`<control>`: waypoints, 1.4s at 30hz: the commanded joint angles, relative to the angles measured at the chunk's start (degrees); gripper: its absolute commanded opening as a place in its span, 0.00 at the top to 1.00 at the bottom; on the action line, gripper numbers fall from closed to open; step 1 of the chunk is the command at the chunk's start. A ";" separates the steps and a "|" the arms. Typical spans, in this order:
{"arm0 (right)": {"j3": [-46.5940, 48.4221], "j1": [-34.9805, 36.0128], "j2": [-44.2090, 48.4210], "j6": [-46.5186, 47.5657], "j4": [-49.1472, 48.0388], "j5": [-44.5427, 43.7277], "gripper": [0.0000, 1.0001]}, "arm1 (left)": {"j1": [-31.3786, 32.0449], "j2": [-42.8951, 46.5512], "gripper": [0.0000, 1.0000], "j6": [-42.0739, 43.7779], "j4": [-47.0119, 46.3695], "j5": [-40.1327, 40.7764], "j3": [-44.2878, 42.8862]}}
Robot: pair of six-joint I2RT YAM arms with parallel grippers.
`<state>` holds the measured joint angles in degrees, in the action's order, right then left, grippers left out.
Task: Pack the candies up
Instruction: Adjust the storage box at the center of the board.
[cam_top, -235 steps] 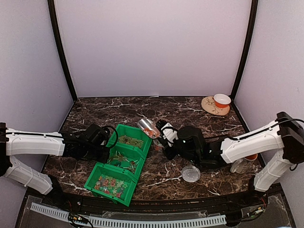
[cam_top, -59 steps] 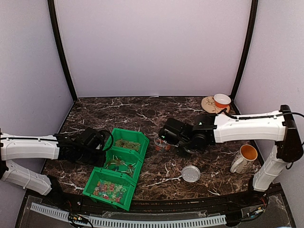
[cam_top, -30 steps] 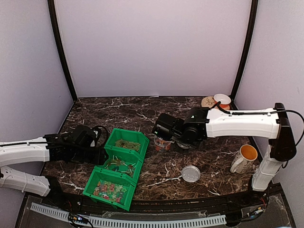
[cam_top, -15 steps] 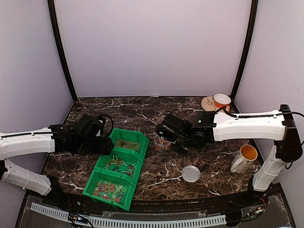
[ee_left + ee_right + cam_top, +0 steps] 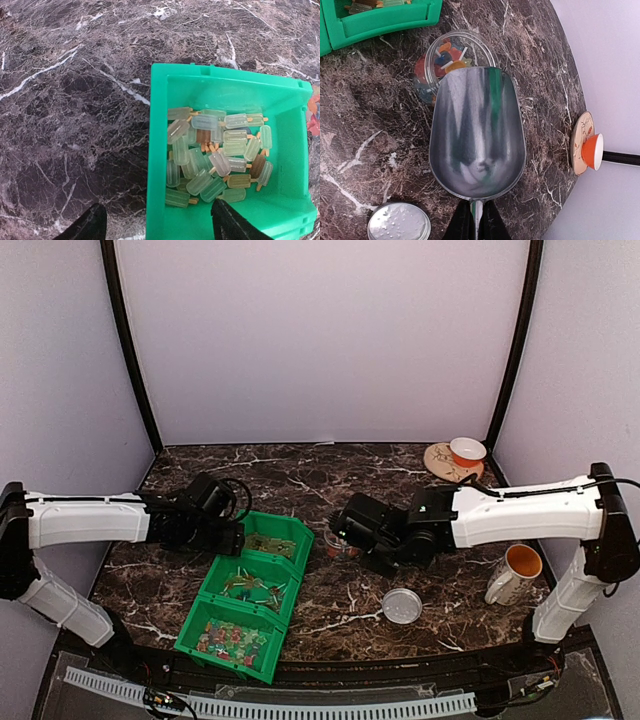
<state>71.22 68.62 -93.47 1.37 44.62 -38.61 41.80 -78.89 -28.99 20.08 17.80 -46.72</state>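
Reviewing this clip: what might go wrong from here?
1. The empty scoop, held by the right gripper, hangs just over the open jar. A low sweep could tip the jar and spill its candies.
2. The left gripper has its open jaws astride the far bin wall. Coming down, a finger might catch the rim and shove the bin.

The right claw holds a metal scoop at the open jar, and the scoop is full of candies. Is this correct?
Not quite. The right claw holds the metal scoop at the open jar, but the scoop is empty, not full; the right wrist view shows its bare inside.
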 commanded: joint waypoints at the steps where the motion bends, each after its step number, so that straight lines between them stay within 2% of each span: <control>1: -1.10 0.85 1.66 -1.28 -2.55 -0.07 1.00 | -1.80 -2.13 0.27 1.99 -2.72 -2.50 -2.76; 13: -2.65 1.12 4.15 -1.37 -3.42 -0.23 1.00 | -3.37 -6.72 0.44 2.12 -5.04 -6.62 -3.04; 20: -2.43 1.14 3.98 -0.89 -4.02 -0.25 1.00 | -3.52 -6.19 0.59 1.92 -5.22 -6.57 -1.51; 25: -1.61 1.12 3.50 -0.37 -4.15 0.04 1.00 | -3.68 -6.42 0.66 2.25 -5.18 -5.97 -1.09; 31: 1.27 1.25 2.68 1.27 -3.79 1.51 1.00 | -3.90 -7.36 0.76 2.82 -5.44 -5.25 -1.00; 38: 6.35 1.53 -0.39 4.38 -1.44 3.65 1.00 | -4.06 -8.76 0.98 4.05 -5.45 -4.68 -2.16; 42: 9.79 1.77 -3.29 5.82 0.55 5.02 1.00 | -4.05 -9.41 1.00 5.12 -4.76 -4.63 -3.66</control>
<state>77.25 69.56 -94.32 5.15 43.66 -35.38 37.87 -86.56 -25.61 13.78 12.80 -48.95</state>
